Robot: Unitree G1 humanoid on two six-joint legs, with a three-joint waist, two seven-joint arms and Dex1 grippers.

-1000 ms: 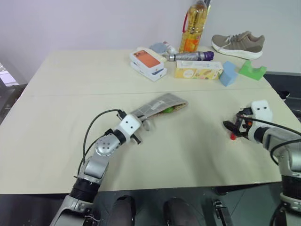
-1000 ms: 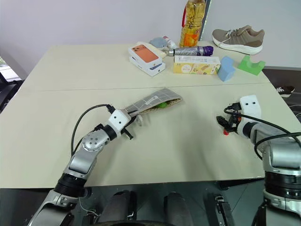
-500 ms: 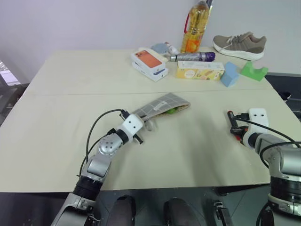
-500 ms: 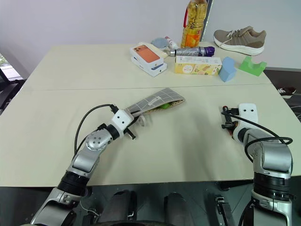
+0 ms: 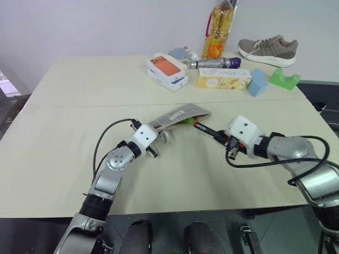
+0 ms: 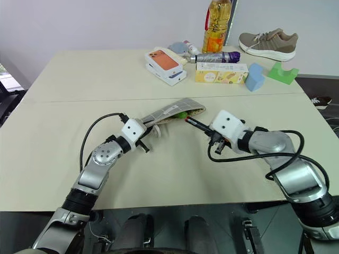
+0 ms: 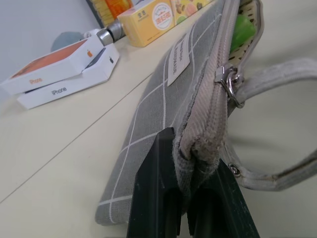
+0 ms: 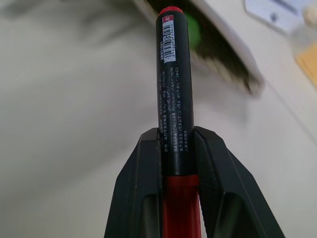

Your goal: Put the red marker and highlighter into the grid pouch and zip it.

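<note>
Beige counter (image 5: 69, 127): left fingers (image 7: 190, 198) clenched on pouch (image 5: 177, 115) end; right fingers (image 8: 143, 178) grasp marker (image 8: 173, 99) at its mouth.

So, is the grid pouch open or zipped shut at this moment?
Open. The grid pouch gapes at its far end, where the highlighter shows inside, and the zip pull sits near the left claw that pinches its corner.

L end effector (image 5: 154, 133) gripping grid pouch (image 5: 180, 117), R end effector (image 5: 226, 139) holding red marker (image 5: 207, 129)

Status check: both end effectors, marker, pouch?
Left end effector pinching grid pouch corner. Right end effector gripping red marker, aimed at pouch mouth. Highlighter inside. Path clear.
</note>
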